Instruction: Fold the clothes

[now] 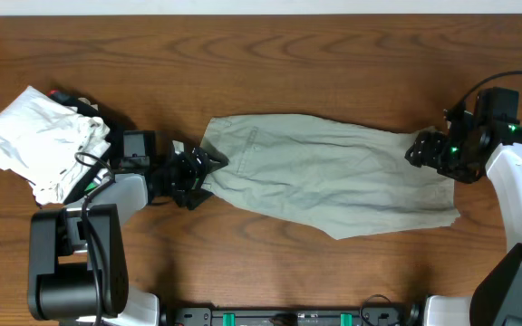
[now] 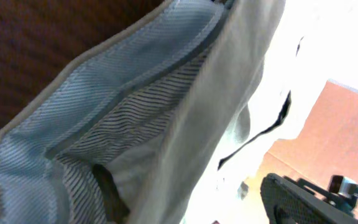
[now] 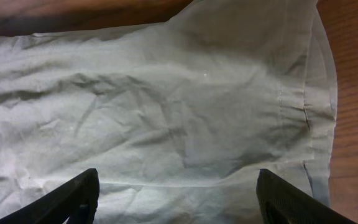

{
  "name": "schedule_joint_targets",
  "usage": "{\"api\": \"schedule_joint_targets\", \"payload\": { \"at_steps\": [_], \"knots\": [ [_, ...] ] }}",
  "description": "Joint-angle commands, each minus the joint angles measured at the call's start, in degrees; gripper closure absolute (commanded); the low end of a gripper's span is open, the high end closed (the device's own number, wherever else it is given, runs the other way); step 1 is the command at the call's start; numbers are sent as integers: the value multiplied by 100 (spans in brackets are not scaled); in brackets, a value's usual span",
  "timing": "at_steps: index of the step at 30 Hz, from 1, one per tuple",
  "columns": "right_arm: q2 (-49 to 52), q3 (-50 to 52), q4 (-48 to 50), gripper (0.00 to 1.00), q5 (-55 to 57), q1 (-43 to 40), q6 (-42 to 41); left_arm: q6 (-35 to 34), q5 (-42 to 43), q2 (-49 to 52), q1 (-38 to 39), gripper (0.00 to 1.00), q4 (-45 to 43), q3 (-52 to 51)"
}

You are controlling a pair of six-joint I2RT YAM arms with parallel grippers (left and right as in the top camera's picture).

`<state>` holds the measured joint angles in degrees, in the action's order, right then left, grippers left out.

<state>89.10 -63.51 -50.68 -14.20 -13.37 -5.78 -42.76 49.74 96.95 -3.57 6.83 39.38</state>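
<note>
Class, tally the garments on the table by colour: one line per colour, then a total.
Pale khaki-green garment: 1
White garment: 1
Black garment, only partly visible at the white one's edge: 1
Total: 3

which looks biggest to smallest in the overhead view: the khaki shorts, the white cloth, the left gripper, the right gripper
1. khaki shorts, clearly the largest, spread between the arms
2. white cloth, a crumpled heap
3. left gripper and right gripper: both smallest, and too alike to rank
</note>
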Motion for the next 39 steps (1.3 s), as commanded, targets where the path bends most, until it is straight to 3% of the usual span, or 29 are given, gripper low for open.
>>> {"api": "schedule_joint_targets", "payload": {
  "at_steps": [1,8,28,32,37,39],
  "knots": [
    [17,33,-7,21,70,26,72,527,-1919,293,-24,15,76,-164],
    [17,33,2,21,70,26,72,522,-2597,293,-20,14,28,-164],
    [17,33,-33,20,70,26,72,431,-2839,302,568,15,-396,-166],
    [17,33,-42,20,70,26,74,433,-2837,302,575,42,-393,-166],
    [17,33,-42,20,70,26,72,435,-2813,302,575,94,-358,-164],
    [17,33,-46,20,70,26,72,455,-2813,284,575,94,-330,-164]
  ]
}}
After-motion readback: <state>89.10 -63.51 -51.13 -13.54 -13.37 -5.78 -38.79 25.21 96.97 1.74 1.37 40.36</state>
